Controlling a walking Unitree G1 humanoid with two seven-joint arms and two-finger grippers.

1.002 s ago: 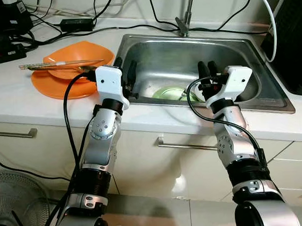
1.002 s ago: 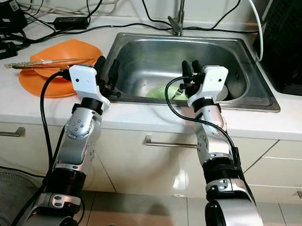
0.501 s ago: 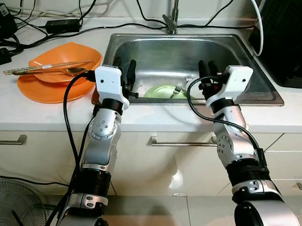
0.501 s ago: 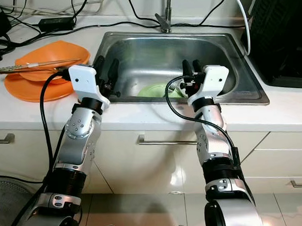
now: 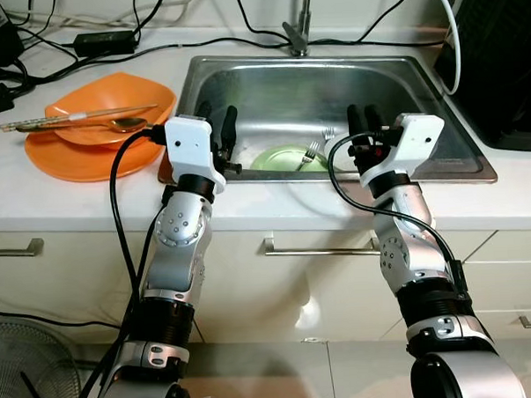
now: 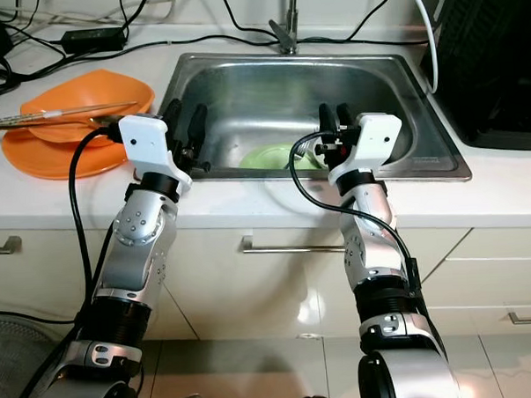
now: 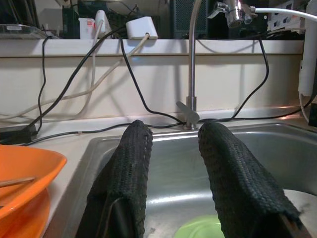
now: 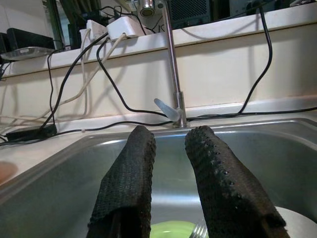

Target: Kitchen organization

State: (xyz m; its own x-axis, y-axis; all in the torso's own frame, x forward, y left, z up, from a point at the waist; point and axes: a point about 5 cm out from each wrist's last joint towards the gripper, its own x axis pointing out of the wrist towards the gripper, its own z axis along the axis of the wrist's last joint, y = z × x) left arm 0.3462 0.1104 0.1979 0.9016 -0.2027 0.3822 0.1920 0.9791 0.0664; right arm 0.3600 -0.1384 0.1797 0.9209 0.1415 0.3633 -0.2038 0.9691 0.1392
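Note:
A green plate (image 5: pixel 286 158) lies on the floor of the steel sink (image 5: pixel 357 79), with a fork (image 5: pixel 312 150) resting on it. On the counter to the left, an orange bowl (image 5: pixel 142 92) sits on an orange plate (image 5: pixel 79 161). Chopsticks (image 5: pixel 77 115) and a spoon (image 5: pixel 126 124) lie across the bowl. My left gripper (image 5: pixel 218 116) is open over the sink's front left edge. My right gripper (image 5: pixel 361 115) is open over the front right edge, close to the fork. Both are empty. The green plate (image 7: pixel 198 230) lies between the two grippers.
The faucet (image 5: pixel 298 30) stands behind the sink. Black cables and a power adapter (image 5: pixel 104 43) run along the back of the counter. A black rack (image 5: pixel 506 56) stands at the right. Below the counter are drawers with a metal handle (image 5: pixel 320 248); a fan (image 5: pixel 17 368) stands low left.
The whole picture has shifted, so the camera moved. Both arms hold the same raised pose with open fingers at the sink's front edge.

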